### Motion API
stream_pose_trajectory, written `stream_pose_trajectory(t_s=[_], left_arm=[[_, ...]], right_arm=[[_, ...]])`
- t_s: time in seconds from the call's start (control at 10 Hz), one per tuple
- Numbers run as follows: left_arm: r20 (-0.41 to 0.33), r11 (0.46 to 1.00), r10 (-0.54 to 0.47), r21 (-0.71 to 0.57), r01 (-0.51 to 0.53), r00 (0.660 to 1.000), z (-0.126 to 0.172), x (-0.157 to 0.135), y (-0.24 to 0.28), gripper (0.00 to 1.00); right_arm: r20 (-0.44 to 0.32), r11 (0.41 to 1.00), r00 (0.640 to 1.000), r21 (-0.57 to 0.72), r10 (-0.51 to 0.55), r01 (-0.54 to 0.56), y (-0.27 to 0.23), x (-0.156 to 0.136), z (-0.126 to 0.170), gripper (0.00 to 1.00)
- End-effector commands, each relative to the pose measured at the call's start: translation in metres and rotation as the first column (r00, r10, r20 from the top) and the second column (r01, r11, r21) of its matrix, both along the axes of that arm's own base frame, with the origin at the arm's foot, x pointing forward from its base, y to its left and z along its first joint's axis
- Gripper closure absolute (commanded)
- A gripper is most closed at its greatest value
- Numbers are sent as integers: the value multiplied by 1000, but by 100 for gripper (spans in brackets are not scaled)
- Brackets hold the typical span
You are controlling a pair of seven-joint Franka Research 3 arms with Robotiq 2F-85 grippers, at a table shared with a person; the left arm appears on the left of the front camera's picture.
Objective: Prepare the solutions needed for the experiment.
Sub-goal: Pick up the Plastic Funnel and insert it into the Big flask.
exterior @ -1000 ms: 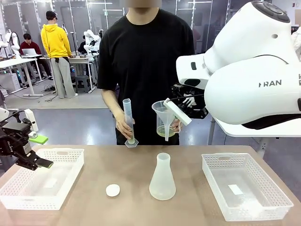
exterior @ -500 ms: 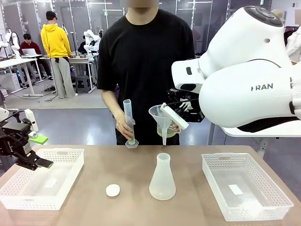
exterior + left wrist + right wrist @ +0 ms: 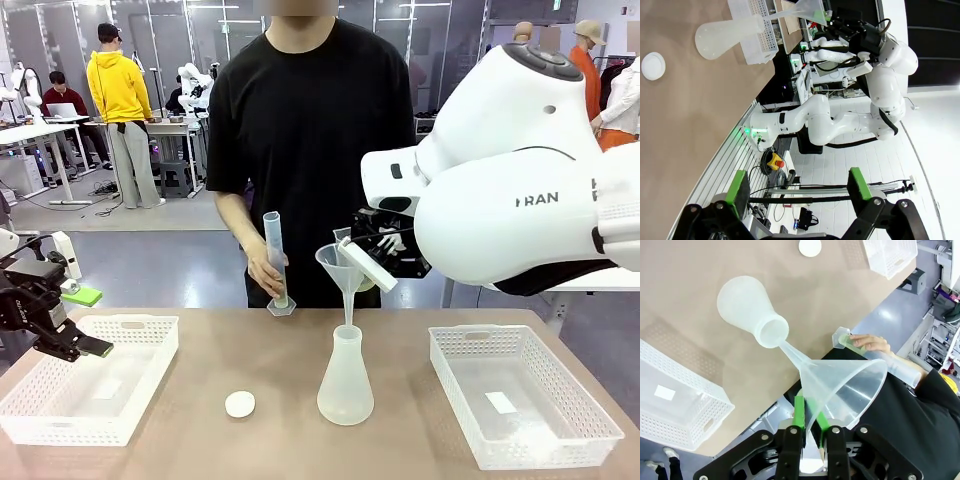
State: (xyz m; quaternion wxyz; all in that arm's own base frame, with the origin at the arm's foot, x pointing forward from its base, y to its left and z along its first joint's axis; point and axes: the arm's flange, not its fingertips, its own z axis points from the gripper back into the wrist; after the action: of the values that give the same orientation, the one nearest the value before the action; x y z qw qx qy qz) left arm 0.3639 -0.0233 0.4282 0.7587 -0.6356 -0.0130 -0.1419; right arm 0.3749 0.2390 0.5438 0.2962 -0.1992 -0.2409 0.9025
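Funnel (image 3: 340,262), clear plastic, is clamped by its rim between the green pads of the right gripper (image 3: 809,415), whose jaws are clenched on it. It is held tilted, with the spout tip at the mouth of the translucent conical flask (image 3: 345,385). The flask stands upright in the middle of the brown table (image 3: 250,350); whether any solution lies in it cannot be told. The letters "RAN" (image 3: 537,199) can be read on the white right arm. A tall graduated cylinder (image 3: 272,255) is held by the person's hand (image 3: 262,270) at the far edge, with a pale yellow-green tint at its bottom. A white round cap (image 3: 240,404) lies left of the flask. White mesh baskets are set at the left (image 3: 130,322) and right (image 3: 470,332). The left gripper (image 3: 90,322) hangs at the left basket, jaws spread wide, nothing grasped.
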Motion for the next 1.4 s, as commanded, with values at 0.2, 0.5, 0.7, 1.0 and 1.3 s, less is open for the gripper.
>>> stream_pose_trajectory(t_s=[0.2, 0.5, 0.7, 1.0, 1.3], left_arm=[[4, 1000, -1, -21, 1, 1000, 1, -2, -1, 0], [4, 1000, -1, -21, 1, 1000, 1, -2, -1, 0], [4, 1000, -1, -21, 1, 1000, 1, -2, -1, 0], [4, 1000, -1, -21, 1, 1000, 1, -2, -1, 0], [4, 1000, -1, -21, 1, 1000, 1, -2, -1, 0]], right_arm=[[-40, 999, 999, 13, 32, -31, -1, 3, -17, 94], [-77, 999, 996, 12, 37, -36, 1, 11, -32, 94], [-101, 999, 994, 2, 42, -42, 5, 11, -43, 94], [-111, 998, 993, -34, 44, -48, 10, 5, -47, 74], [-117, 999, 993, -38, 9, -13, 11, -1, -47, 59]])
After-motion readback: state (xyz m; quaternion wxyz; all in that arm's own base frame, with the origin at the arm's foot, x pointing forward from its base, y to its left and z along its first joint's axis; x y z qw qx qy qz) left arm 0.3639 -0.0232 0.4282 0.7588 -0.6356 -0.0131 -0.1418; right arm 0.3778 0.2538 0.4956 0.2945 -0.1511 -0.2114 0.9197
